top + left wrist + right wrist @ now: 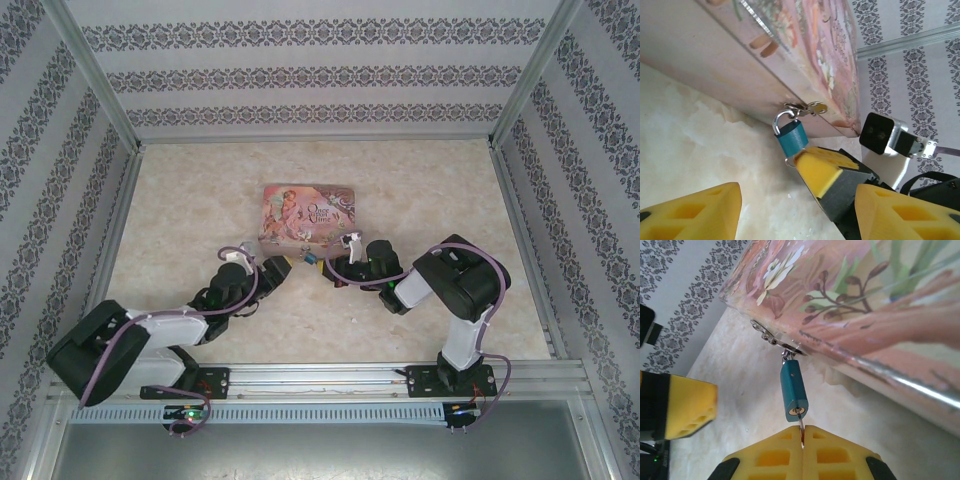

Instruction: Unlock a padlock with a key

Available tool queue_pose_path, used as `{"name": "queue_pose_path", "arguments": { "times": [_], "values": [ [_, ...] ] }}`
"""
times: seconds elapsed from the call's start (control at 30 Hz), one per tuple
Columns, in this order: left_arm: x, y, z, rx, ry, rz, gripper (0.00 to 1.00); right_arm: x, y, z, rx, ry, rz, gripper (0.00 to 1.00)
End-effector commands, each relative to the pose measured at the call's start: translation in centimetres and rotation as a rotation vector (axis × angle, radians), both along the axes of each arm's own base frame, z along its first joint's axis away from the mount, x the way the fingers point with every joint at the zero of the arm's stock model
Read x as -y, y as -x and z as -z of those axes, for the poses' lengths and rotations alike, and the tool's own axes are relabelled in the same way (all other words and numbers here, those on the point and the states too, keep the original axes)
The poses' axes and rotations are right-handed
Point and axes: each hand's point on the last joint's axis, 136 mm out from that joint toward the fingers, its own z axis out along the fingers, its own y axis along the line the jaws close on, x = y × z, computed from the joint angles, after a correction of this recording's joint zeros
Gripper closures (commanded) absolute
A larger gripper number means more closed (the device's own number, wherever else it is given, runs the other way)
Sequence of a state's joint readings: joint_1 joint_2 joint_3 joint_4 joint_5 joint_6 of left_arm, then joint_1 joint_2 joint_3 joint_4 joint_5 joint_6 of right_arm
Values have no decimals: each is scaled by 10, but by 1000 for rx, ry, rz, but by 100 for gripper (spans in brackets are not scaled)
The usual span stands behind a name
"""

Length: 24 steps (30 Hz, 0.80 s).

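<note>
Hanging off the hasp [772, 340] on the front wall of the pink tin box [305, 215], the padlock [793, 392] dangles w/ its teal body down and keyhole end toward you in the right wrist view. Its silver shackle [781, 120] is threaded thru the hasp loop. A thin key [801, 429] blade runs from the keyhole straight into the right gripper [803, 434]. Its yellow fingers [772, 457] are pressed together on the key w/ no gap between them, tips just below the lock body.

The left gripper [283, 266] sits just beside the lock on the other side, spread wide and holding nothing. In the left wrist view its fingers [700, 212] stand well apart at the bottom corners.

The box lid is down. You can't tell what, if anything, is inside.

The box rests flat on the table [400, 190], mid-field, both arms converging at its near wall.
</note>
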<state>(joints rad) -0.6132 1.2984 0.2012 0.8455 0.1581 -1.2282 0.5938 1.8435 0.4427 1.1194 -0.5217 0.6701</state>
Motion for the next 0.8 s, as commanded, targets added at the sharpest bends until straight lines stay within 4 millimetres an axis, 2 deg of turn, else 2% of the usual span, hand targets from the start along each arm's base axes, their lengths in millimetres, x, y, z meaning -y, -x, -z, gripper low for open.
{"name": "queue_pose_path", "arguments": {
  "times": [0.0, 0.13, 0.3, 0.5, 0.77],
  "values": [
    [3, -12, -26, 83, 131, -31, 37, -9, 4, -15, -21, -53, -14, 100],
    [5, -16, -27, 100, 200, -46, 37, -11, 6, -14, -42, -57, -9, 100],
    [14, -22, -16, 64, 265, -40, 37, -10, 6, -17, -51, -60, 6, 100],
    [19, -30, -18, 79, 262, -34, 37, -9, 7, -20, -53, -65, 13, 100],
    [25, -33, -10, 45, 267, -23, 37, -12, 6, -25, -64, -81, 8, 100]
  ]
}}
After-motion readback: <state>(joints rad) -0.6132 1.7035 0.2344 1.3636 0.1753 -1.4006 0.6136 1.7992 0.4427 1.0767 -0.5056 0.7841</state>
